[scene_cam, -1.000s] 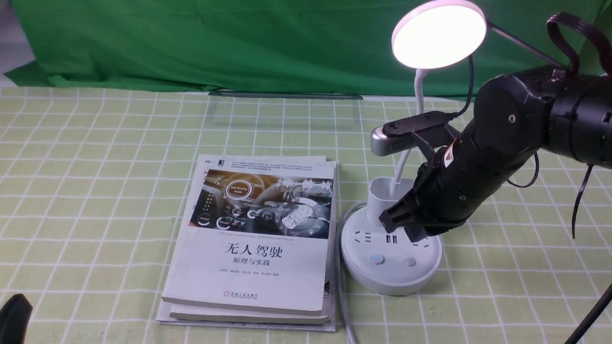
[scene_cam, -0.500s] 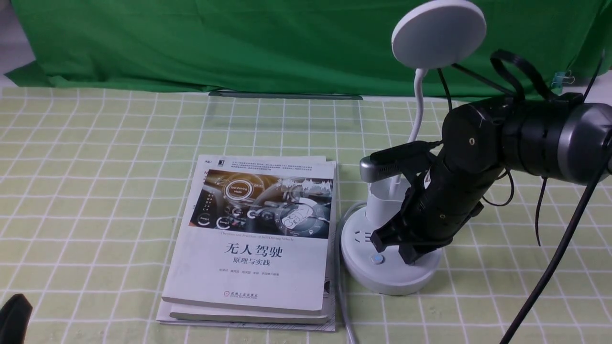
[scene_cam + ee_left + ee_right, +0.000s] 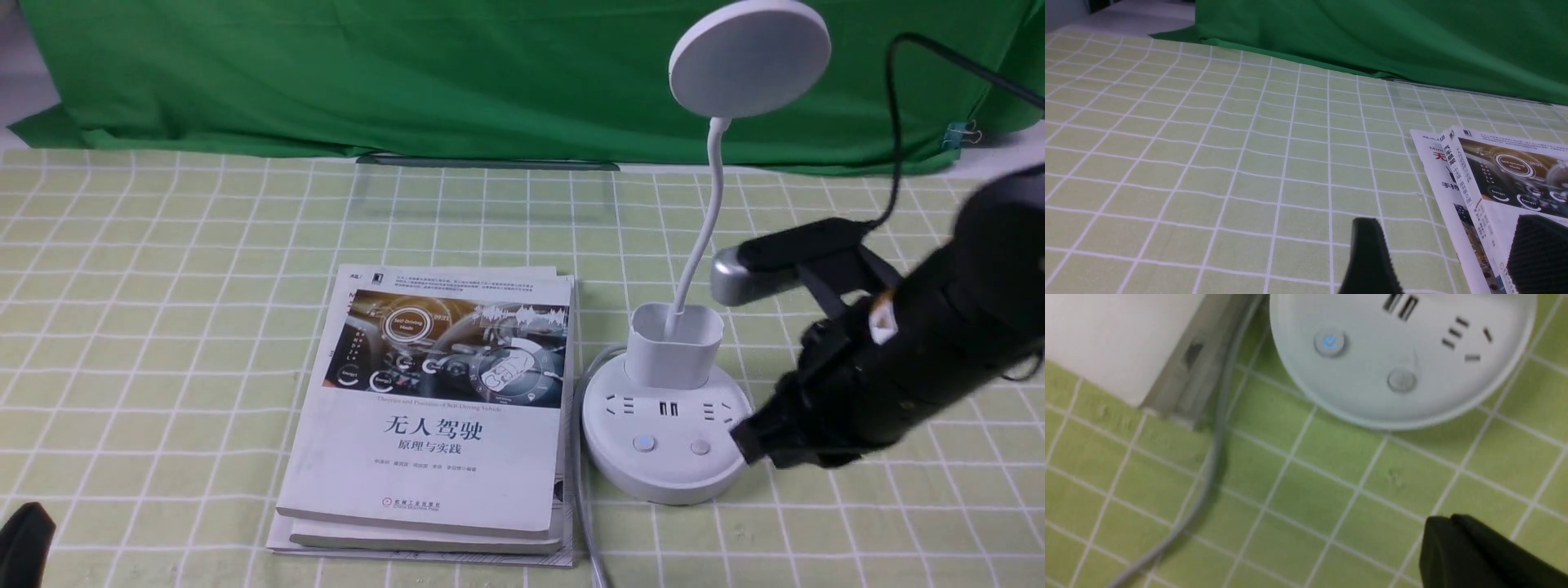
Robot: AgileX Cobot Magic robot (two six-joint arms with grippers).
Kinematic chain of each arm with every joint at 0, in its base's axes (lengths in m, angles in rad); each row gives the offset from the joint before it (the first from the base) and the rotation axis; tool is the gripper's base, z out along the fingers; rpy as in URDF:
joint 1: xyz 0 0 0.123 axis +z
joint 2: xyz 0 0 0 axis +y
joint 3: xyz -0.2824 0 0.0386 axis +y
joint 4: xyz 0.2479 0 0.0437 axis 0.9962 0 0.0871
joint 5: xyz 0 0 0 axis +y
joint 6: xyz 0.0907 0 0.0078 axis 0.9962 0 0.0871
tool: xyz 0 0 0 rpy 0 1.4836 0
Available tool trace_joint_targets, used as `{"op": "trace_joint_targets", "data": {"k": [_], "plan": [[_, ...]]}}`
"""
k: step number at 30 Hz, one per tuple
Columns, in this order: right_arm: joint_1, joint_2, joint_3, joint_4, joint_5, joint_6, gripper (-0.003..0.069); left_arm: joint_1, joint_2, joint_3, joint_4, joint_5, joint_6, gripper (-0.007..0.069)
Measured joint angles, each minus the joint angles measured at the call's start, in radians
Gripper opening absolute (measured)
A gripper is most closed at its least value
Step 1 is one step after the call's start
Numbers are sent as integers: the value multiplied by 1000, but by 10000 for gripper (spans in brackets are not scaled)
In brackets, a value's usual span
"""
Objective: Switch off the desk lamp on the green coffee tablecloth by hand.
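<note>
The white desk lamp stands on the pale green grid tablecloth, right of centre. Its disc head is dark. Its round base carries sockets and two buttons; the left button glows blue. My right gripper is shut and empty. It hangs just off the base's right edge, apart from the buttons. In the right wrist view its tips are pressed together over the cloth. My left gripper is open and empty near the front left, beside the books.
A stack of books lies left of the lamp base. The lamp's grey cord runs between them toward the front edge. A dark green backdrop cloth hangs at the back.
The lamp head went from lit to dark. My right gripper came down onto the base near the right button, then drew back to the right, off the base.
</note>
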Motion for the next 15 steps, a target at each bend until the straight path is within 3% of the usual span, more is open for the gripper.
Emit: {"op": "trace_joint_targets", "data": {"k": [6, 15], "plan": [[0, -233, 128, 0, 22, 7, 49, 0, 0, 0, 0, 0, 0, 410], [0, -400, 135, 0, -57, 10, 57, 0, 0, 0, 0, 0, 0, 410]]}}
